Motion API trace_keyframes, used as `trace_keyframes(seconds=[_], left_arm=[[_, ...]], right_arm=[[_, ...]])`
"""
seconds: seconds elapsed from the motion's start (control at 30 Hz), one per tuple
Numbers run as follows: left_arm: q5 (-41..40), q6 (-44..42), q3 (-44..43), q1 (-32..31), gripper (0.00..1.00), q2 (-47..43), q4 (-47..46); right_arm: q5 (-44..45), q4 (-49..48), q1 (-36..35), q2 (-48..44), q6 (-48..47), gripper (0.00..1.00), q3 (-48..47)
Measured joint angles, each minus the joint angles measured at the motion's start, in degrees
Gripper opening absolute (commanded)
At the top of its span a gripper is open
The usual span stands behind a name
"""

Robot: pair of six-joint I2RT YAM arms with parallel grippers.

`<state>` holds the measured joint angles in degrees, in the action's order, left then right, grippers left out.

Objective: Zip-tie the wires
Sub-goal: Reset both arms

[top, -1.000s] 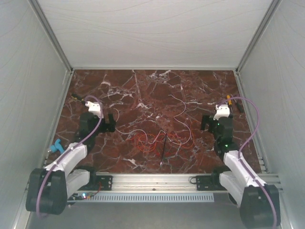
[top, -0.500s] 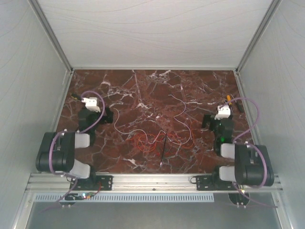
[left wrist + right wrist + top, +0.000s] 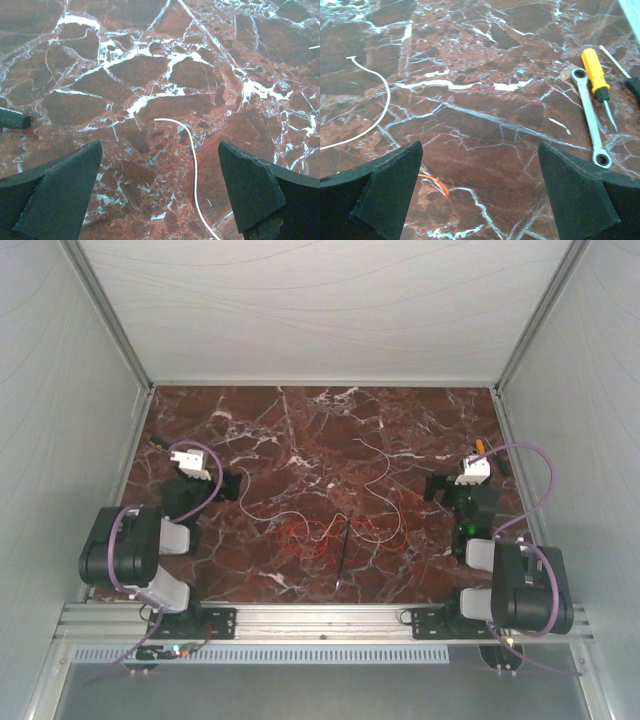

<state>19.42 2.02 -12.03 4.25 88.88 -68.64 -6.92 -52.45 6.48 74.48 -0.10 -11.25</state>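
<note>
**Both jaws wide, nothing held**

My left jaws and right jaws stand fully apart and empty above the marble tabletop (image 3: 300, 430). The wires (image 3: 315, 533) lie looped mid-table between my arms, with the black zip tie (image 3: 342, 552) straight among them.

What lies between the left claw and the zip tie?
In the top view, a white wire curves across that stretch, followed by red wire loops right beside the zip tie. The left claw hangs open.
</note>
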Motion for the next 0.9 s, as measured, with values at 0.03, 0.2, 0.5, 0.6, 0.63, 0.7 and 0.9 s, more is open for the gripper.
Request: trace_keyframes(seconds=[0.03,0.2,0.5,0.6,0.63,0.7,0.9], left_arm=[[0.1,0.0,0.0,0.0,1.0,0.0,-0.6],[0.7,0.0,0.0,0.0,1.0,0.0,-2.3],[0.8,0.0,0.0,0.0,1.0,0.0,-3.0],[0.9,0.0,0.0,0.0,1.0,0.0,-3.0],[0.9,0.0,0.0,0.0,1.0,0.0,-3.1],[0.9,0.0,0.0,0.0,1.0,0.0,-3.1],[0.9,0.0,0.0,0.0,1.0,0.0,-3.1]], right_arm=[[-0.5,-0.3,0.0,0.0,0.5,0.98,0.0],[-2.5,-4.2,-1.2,1.9,3.0,0.98,0.2],[-4.4,-5.6,-5.0,16.6,1.7,0.98,-6.3],[-3.9,-5.6,-5.2,16.5,1.4,0.98,-7.3],[-3.5,-5.6,-5.4,16.5,1.3,0.98,-7.3],[-3.1,-5.2,-5.5,16.5,1.3,0.98,-7.3],[-2.5,-4.7,-5.7,16.5,1.2,0.98,-7.3]])
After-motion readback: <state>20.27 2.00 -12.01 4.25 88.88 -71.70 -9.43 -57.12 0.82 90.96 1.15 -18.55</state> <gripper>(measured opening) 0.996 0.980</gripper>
